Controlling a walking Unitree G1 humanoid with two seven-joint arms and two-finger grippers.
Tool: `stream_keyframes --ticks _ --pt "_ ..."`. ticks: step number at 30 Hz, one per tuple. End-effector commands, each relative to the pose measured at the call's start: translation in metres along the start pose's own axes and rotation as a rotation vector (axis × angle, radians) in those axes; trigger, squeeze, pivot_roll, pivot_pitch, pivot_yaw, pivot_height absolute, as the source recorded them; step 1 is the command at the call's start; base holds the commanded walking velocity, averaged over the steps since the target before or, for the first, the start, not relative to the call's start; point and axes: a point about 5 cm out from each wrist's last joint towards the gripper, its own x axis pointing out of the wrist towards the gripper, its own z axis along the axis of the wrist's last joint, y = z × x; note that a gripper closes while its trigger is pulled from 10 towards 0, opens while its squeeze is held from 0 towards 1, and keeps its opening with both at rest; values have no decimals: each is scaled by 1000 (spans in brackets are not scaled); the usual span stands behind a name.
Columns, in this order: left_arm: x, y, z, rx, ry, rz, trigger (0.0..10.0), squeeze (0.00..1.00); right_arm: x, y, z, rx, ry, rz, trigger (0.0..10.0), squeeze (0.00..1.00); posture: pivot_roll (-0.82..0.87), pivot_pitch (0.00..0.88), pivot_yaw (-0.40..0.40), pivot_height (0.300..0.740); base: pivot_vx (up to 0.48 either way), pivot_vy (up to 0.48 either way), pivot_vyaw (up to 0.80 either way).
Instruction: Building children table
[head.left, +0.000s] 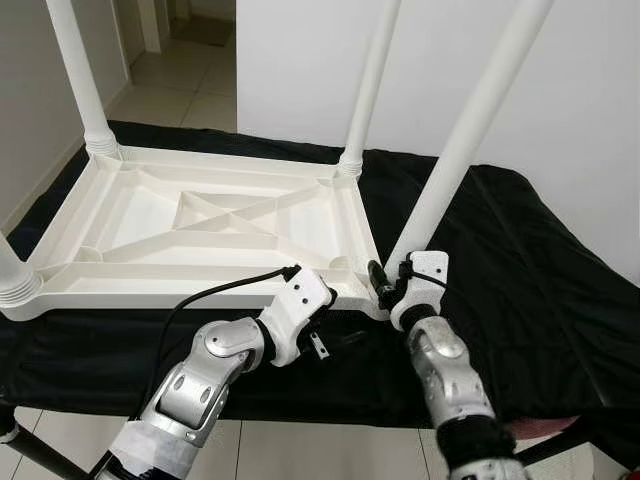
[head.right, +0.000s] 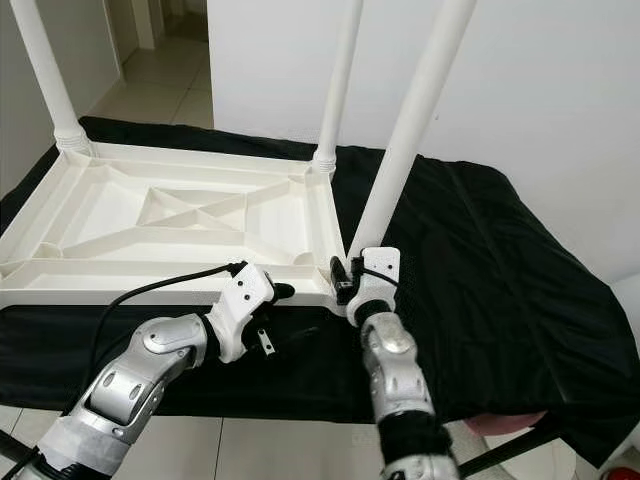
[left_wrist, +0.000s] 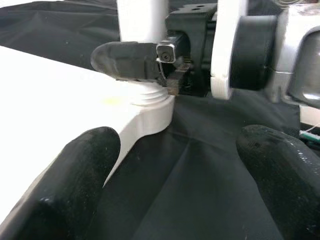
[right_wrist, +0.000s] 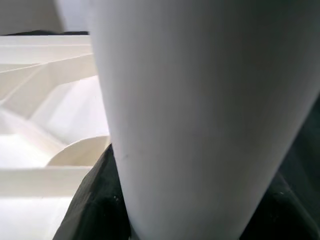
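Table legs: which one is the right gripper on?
The near-right leg, at the tabletop corner closest to the robot's right arm. The right gripper clamps its base; the other three legs stand untouched, and the left gripper holds nothing.

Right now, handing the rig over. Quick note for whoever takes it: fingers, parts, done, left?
Right gripper: shut on the near-right leg at its base, by the tabletop's corner socket.
Left gripper: open, holding nothing, over the black cloth just off the tabletop's near edge, beside that corner.
Tabletop: upside down on the cloth, ribs up.
Done: the other three legs stand in their corners, far-left, far-right, near-left.
Left: I can't tell if the held leg is fully seated; check it, then turn the table upright.
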Motion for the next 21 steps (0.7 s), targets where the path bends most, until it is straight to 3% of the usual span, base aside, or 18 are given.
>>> stream_keyframes --ticks 1,4,11,12,21 --pt "2 6 2 16 -2 63 10000 0 -9 -6 -6 -13 38 -100 10000 0 14 0 -113 740 0 0 0" --pt "2 7 3 18 -6 64 10000 0 -13 2 -6 3 44 -87 10000 0 14 0 -118 740 0 0 0" --pt "2 7 4 24 -7 60 10000 0 -17 -2 -5 9 75 -84 10000 0 8 0 -116 740 0 0 0" --pt "2 7 4 24 -7 59 10000 0 -18 -1 -4 14 74 -78 10000 1000 8 0 -116 740 0 0 0" --pt "2 4 5 22 -13 55 10000 0 -22 -3 15 42 -14 -35 10000 1000 1 0 -118 740 0 0 0"
